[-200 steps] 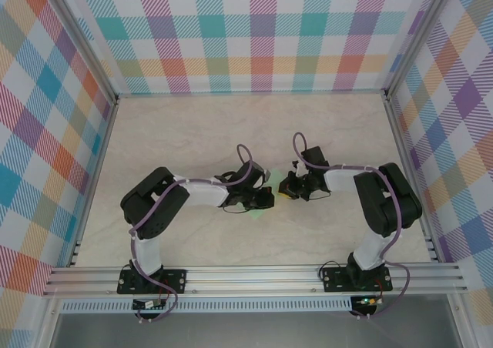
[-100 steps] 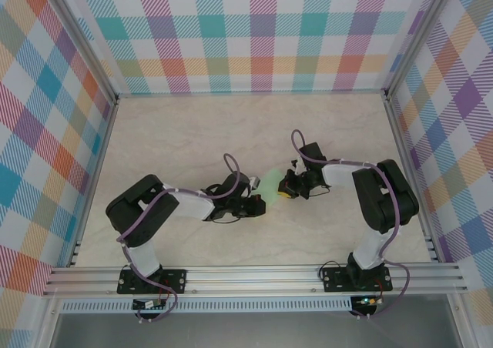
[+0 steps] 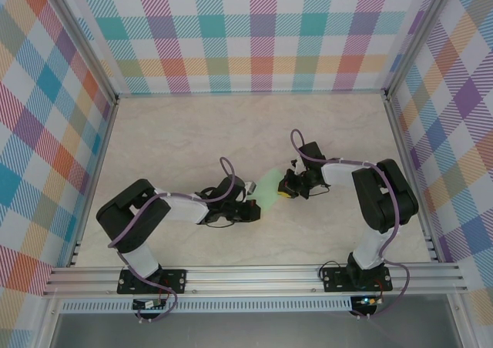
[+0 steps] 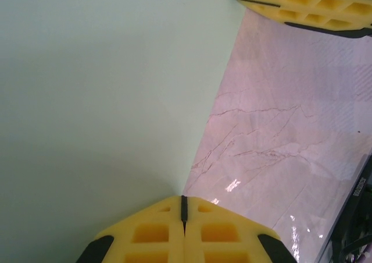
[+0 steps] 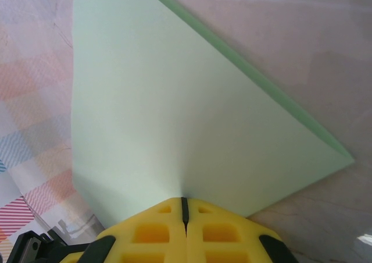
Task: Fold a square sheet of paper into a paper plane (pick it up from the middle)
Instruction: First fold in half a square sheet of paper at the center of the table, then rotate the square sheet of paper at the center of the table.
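Where the left arm (image 3: 166, 209) and the right arm (image 3: 370, 186) meet just right of the middle of the tabletop (image 3: 177, 140), you have the sheet of paper (image 3: 268, 186) caught between them. It is a pale mint-green patch with the left hand (image 3: 253, 207) at its near-left side and the right hand (image 3: 286, 188) at its right side. In the left wrist view you see the left hand's 2 yellow fingertips (image 4: 151, 234) pressed together, with the sheet's straight edge running down into the seam between them, and that hand is pressed on the paper at its edge, sliding along it. The sheet covers the left part of that view and the marbled tabletop shows to its right. At the top right of the same view the right hand's yellow pads (image 4: 302, 4) sit against the sheet's far corner. In the right wrist view the right hand (image 5: 183, 208) is likewise pinched flat on the sheet, which fans up from the seam between its fingertips. There you can see a sharp corner pointing right and a doubled, darker green edge running diagonally down to it, 1 layer folded over another. The plaid wall (image 5: 32, 88) lies behind the sheet on the left. Whether any part of the sheet touches the tabletop you cannot tell. Both arms lie low with bent elbows, their bases at the near rail (image 3: 254, 275).
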Robot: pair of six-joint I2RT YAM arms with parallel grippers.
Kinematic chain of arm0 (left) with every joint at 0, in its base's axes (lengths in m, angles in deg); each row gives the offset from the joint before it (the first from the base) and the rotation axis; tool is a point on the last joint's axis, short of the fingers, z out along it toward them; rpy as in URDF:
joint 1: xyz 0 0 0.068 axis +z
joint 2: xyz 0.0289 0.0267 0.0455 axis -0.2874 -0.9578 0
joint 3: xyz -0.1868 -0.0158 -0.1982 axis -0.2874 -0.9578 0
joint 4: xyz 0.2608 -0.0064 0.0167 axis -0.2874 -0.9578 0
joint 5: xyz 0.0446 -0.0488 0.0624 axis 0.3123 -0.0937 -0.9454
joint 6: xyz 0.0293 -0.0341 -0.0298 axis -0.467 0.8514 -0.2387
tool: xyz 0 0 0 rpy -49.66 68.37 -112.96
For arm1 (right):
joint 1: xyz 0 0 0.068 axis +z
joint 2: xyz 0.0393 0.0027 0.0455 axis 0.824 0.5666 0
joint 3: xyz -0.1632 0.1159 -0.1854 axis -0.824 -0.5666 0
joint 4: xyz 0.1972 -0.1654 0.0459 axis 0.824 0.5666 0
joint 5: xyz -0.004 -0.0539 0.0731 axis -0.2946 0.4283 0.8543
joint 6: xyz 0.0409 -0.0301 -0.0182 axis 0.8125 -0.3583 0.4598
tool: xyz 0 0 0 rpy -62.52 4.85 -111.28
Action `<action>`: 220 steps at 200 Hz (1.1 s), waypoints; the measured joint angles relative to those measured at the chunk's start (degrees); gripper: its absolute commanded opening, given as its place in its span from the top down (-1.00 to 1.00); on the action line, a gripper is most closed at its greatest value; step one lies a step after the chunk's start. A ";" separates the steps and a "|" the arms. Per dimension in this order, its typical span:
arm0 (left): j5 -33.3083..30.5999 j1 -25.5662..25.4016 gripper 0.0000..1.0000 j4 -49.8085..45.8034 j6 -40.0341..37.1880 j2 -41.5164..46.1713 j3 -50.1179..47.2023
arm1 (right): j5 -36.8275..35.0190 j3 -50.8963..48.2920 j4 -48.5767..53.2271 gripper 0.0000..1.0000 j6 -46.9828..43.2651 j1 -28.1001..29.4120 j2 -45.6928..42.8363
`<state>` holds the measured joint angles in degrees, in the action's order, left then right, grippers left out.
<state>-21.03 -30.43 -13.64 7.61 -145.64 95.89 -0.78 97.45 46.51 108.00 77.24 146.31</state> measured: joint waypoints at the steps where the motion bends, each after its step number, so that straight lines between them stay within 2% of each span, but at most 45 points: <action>1: 0.00 0.00 1.00 -0.09 0.00 0.09 -0.07 | 0.00 0.00 0.02 1.00 0.00 0.00 0.00; 55: -0.07 -0.04 1.00 -4.92 -0.48 4.26 -2.23 | -0.35 0.37 0.66 1.00 -0.83 0.07 0.00; 80: -1.22 -0.04 1.00 -12.46 -1.77 6.86 -1.25 | -1.38 1.27 2.08 1.00 -1.31 0.13 -0.09; 105: -3.91 0.57 0.95 -20.79 -2.54 9.97 1.70 | -5.57 3.02 5.07 1.00 -1.97 0.90 -0.96; 136: -9.60 3.91 0.70 -28.09 -2.71 15.04 6.88 | -9.81 6.80 8.59 0.98 -2.34 3.34 -2.71; 168: -16.63 9.18 0.39 -33.64 -0.98 18.08 9.11 | -12.98 12.59 9.84 0.97 -2.16 9.18 -2.32; 220: -22.51 15.52 0.01 -39.08 3.04 20.63 6.58 | -16.39 20.04 11.19 0.95 -1.20 16.87 7.50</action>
<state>-43.54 -14.91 -52.72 10.64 -125.01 102.47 -17.17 117.49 57.70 106.80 94.12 153.81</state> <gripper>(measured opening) 0.452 0.041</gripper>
